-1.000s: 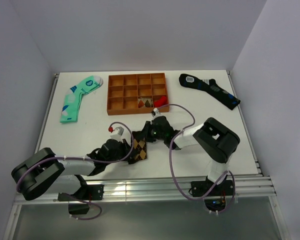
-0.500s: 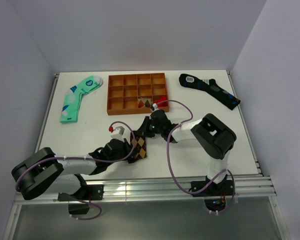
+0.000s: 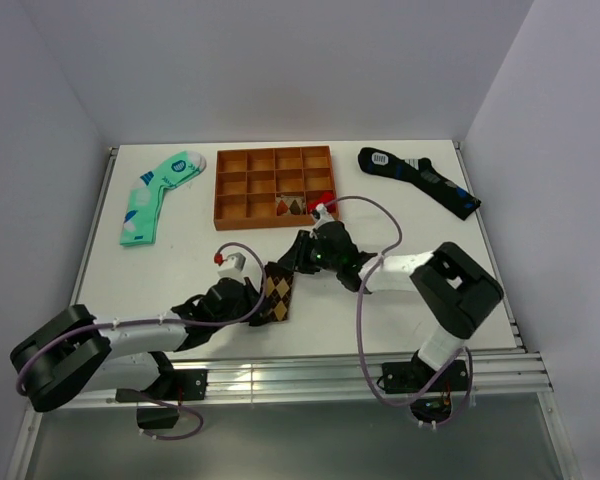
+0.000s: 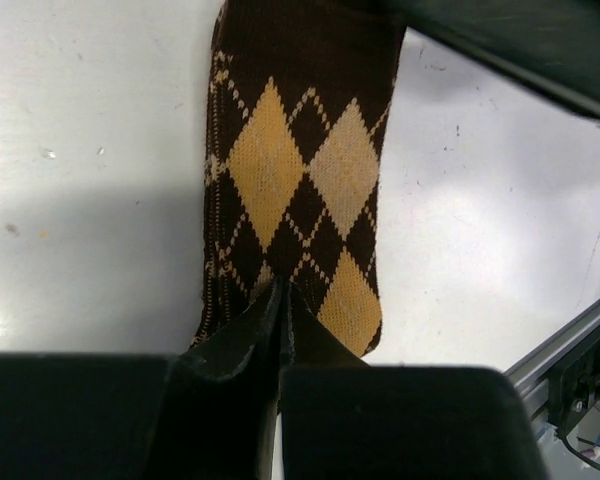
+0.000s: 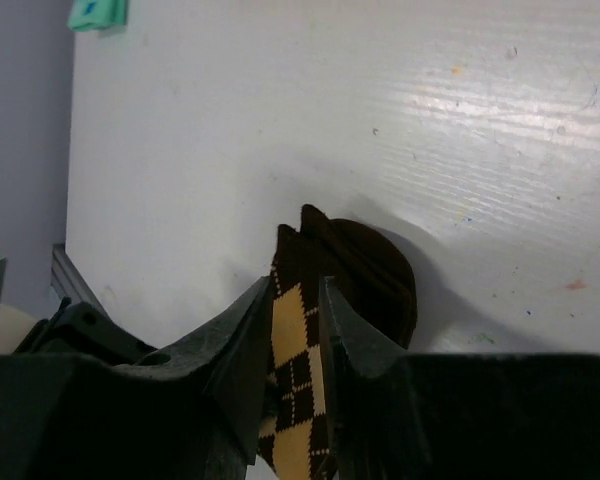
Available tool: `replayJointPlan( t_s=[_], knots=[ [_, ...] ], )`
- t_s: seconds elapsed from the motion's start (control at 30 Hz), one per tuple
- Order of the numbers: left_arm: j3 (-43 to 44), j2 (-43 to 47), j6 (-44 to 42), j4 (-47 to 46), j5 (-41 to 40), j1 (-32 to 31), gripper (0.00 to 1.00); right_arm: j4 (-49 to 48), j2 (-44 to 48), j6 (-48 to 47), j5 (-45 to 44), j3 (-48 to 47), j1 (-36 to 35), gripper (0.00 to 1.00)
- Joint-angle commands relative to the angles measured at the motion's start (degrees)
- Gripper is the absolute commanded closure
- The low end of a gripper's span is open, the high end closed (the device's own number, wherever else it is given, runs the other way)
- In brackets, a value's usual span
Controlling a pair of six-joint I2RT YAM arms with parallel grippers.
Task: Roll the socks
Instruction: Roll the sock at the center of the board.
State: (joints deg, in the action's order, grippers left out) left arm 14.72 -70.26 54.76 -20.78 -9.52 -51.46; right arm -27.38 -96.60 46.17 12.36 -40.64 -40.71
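Note:
The brown argyle socks lie at the front middle of the table, between my two grippers. My left gripper is at their near end; in the left wrist view its fingertips are pressed together on the sock's edge. My right gripper is just above the far end. In the right wrist view the argyle fabric lies on the table, seen between the parted fingers. The dark brown cuff is bunched in a curl just beyond the tips.
An orange compartment tray with a red item and small pieces stands behind the socks. A mint-green sock lies at the far left and a black-navy sock at the far right. The metal rail runs along the front edge.
My right arm's elbow has swung out to the right while its gripper opened and rose off the sock's far end, shifting slightly back. The left gripper and the socks have barely moved.

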Motion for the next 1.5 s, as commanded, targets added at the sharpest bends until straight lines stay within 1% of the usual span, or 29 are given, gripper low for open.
replayJointPlan(
  t_s=[0.0,0.13,0.27,0.3,0.37,0.4,0.43,0.47,0.53,0.57,0.7,0.77,0.9,0.97,1.07,1.13,1.23,1.37,1.47],
  knots=[
    [0.7,5.5,-1.4,5.4,-1.9,-0.3,0.90,-5.0,7.4,-4.8,-0.9,2.5,0.3,0.67],
    [1.8,10.5,-1.6,8.7,-3.1,-0.3,0.87,-6.9,12.2,-7.5,-1.2,6.2,-0.1,0.71],
    [2.5,13.7,-0.3,13.6,-7.0,-0.3,0.85,-10.1,14.9,-10.9,-4.2,11.9,-3.5,0.70],
    [2.4,14.4,-0.2,13.7,-7.6,-0.3,0.84,-10.8,15.1,-11.7,-5.2,12.4,-6.0,0.70],
    [2.2,14.1,0.1,13.7,-8.9,-0.3,0.83,-11.0,15.1,-14.3,-8.6,13.1,-8.7,0.68],
    [1.9,13.5,-0.3,12.5,-8.9,-0.3,0.83,-10.7,15.1,-15.3,-9.7,13.0,-11.8,0.67],
    [1.7,12.6,-0.6,12.1,-9.4,-0.3,0.82,-10.1,14.6,-17.7,-11.9,12.4,-13.4,0.68],
    [1.7,12.6,-0.7,11.6,-9.5,-0.3,0.82,-10.1,14.4,-18.7,-12.3,12.1,-15.0,0.68],
    [1.5,11.5,-1.8,9.5,-10.2,-0.3,0.82,-9.7,14.1,-21.0,-16.9,12.0,-18.9,0.69],
    [1.2,11.3,-1.9,8.9,-10.6,-0.3,0.81,-9.8,14.1,-21.4,-17.4,12.3,-19.8,0.69],
    [1.4,10.1,-3.6,6.1,-13.0,-0.2,0.76,-10.6,14.1,-23.8,-18.1,13.1,-20.7,0.66],
    [2.5,8.4,-4.7,5.7,-13.9,0.0,0.75,-10.2,13.7,-25.3,-18.3,12.5,-21.1,0.66],
    [4.1,3.6,-6.2,2.9,-11.6,1.0,0.74,-9.4,13.0,-27.5,-18.2,12.1,-21.4,0.66],
    [3.3,2.9,-6.2,0.5,-10.1,1.9,0.75,-9.6,13.1,-28.2,-18.2,12.7,-21.5,0.64],
    [2.3,3.3,-6.2,-1.2,-8.9,2.7,0.73,-10.3,12.8,-28.3,-16.9,13.2,-21.6,0.63],
    [2.2,3.1,-6.2,-0.9,-7.4,3.5,0.73,-10.3,12.1,-28.1,-17.2,13.5,-21.9,0.65],
    [2.2,3.1,-5.8,-0.9,-5.9,3.8,0.73,-10.9,9.7,-27.2,-19.2,14.0,-22.0,0.66],
    [-0.1,5.2,-4.8,-0.8,-6.7,3.8,0.71,-10.4,4.7,-25.7,-20.2,12.6,-21.9,0.67],
    [-1.7,6.3,-3.9,-1.5,-6.3,3.8,0.67,-10.8,2.6,-24.3,-17.0,12.2,-19.4,0.69]
  ],
)
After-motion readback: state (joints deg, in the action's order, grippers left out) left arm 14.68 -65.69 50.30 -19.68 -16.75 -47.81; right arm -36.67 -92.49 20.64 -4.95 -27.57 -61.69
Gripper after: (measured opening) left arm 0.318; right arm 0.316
